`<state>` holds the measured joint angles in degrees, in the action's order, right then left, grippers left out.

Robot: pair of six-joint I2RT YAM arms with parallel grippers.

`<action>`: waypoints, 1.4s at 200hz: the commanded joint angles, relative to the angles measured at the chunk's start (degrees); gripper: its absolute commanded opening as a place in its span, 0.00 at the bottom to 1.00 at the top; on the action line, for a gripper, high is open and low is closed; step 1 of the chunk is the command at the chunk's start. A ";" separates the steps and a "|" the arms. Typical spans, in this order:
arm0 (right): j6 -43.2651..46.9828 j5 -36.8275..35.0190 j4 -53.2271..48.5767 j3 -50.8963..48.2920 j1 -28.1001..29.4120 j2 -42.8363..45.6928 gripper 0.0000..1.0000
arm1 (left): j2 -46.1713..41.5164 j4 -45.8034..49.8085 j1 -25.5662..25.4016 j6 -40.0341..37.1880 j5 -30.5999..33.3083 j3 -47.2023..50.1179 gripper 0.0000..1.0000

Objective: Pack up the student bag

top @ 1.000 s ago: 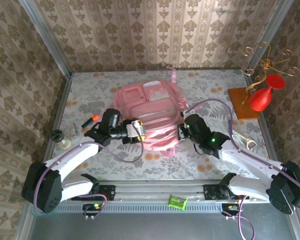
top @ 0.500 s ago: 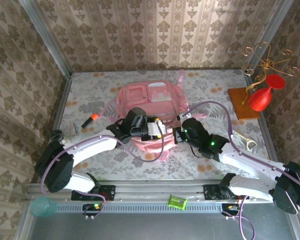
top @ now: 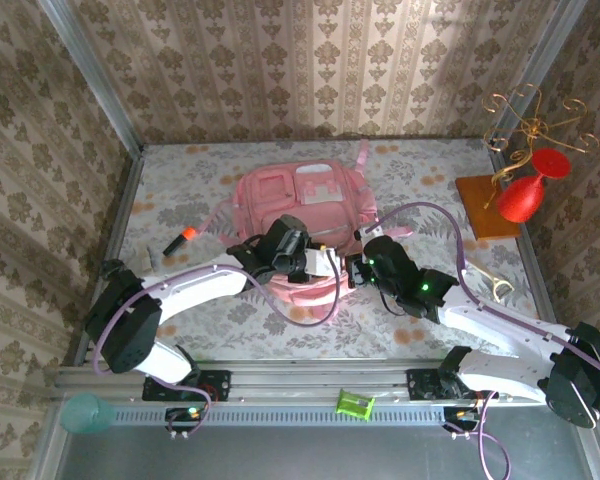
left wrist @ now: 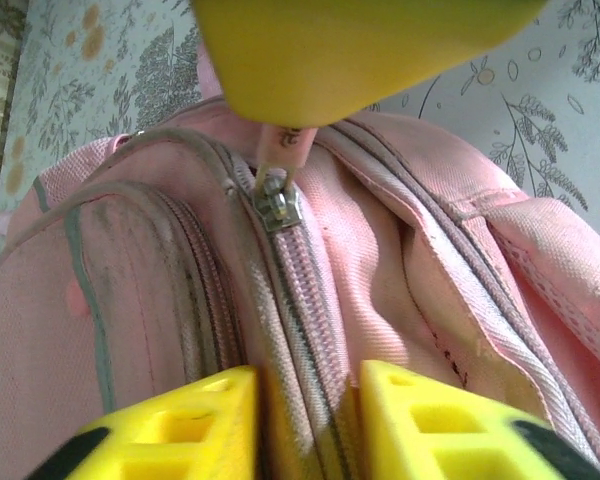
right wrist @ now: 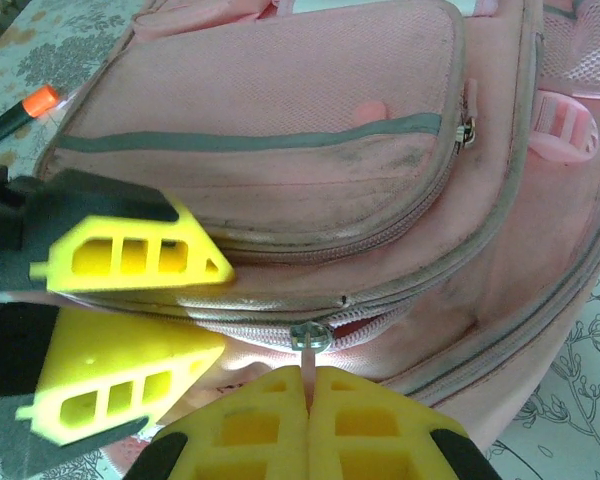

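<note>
Seen from above, the student bag (top: 292, 205) lies flat in the middle of the table (top: 430, 165). An orange-tipped marker (top: 180, 240) lies to its left and a red glass (top: 523, 197) stands at the far right. Both arms stretch inward and meet at the bag's near edge.

The wrist views give the detail there. The right gripper (right wrist: 308, 378) has its 2 jaws closed on the zip pull (right wrist: 307, 360), which hangs from the slider (right wrist: 310, 335) of the main zip. The left gripper (left wrist: 308, 390) sits beside it with its 2 yellow fingers (left wrist: 170, 425) a little apart, astride the zip line. Whether they pinch the fabric I cannot tell.

The front pocket's zip is closed, and whatever the bag holds is hidden.
</note>
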<state>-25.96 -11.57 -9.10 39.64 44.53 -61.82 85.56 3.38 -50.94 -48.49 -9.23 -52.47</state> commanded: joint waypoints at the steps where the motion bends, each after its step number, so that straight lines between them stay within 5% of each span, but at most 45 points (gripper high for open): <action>1: -1.19 0.93 4.61 0.77 0.89 1.82 0.00 | 1.30 2.64 0.17 -1.89 5.80 0.59 0.19; 23: -0.28 -0.85 3.28 0.40 0.90 1.96 0.00 | 0.65 2.34 0.66 -1.31 7.47 0.94 0.00; 154: 8.69 -16.47 -0.36 -1.04 -0.08 -0.43 0.00 | -15.39 -2.01 12.33 3.14 -8.27 11.76 0.00; 280: 10.66 -13.62 20.68 2.64 -11.65 -19.22 0.00 | -19.10 -1.75 15.32 -0.77 -14.03 15.55 0.00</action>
<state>-16.36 -19.86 7.68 40.29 36.23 -77.23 68.34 0.54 -37.28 -48.07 -23.46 -38.11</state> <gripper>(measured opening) 0.054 0.063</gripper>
